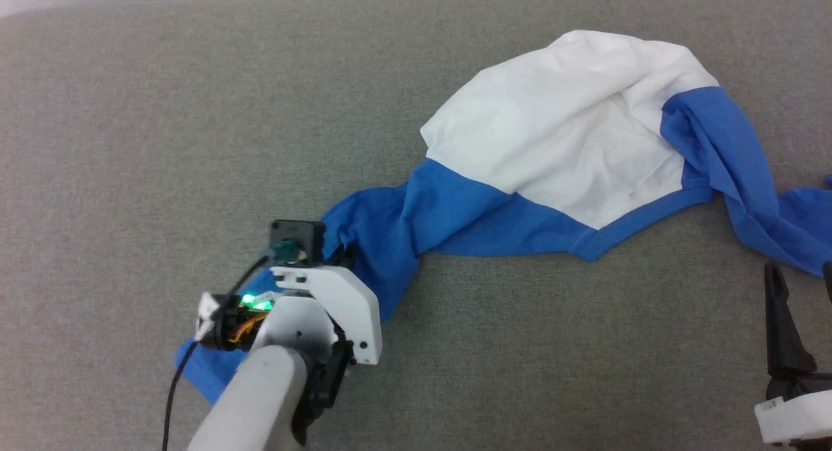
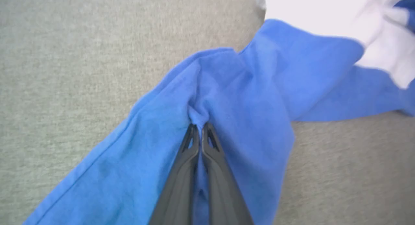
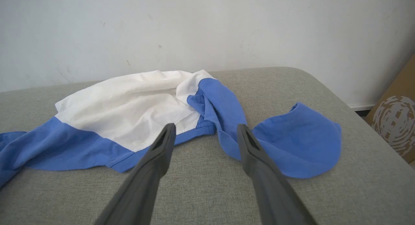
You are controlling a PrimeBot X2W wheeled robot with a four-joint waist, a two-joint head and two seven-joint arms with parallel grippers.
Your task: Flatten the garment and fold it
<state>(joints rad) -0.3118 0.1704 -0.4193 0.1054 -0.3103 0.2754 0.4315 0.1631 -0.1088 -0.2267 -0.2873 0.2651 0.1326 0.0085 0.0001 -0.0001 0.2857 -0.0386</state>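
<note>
Near left, your left hand [image 2: 198, 124] is closed tight on a pinch of blue cloth. Near right, your right hand [image 3: 206, 127] stands wide open, holding nothing. The garment [image 1: 552, 145] lies crumpled across the grey upholstered surface [image 1: 162, 113], with its white panel right of centre. Draw the pinch slowly leftward and low, so the cloth spreads without bunching.

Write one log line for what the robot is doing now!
left gripper: shut on garment blue end | right gripper: open, empty | garment: bunched, unfolded
</note>
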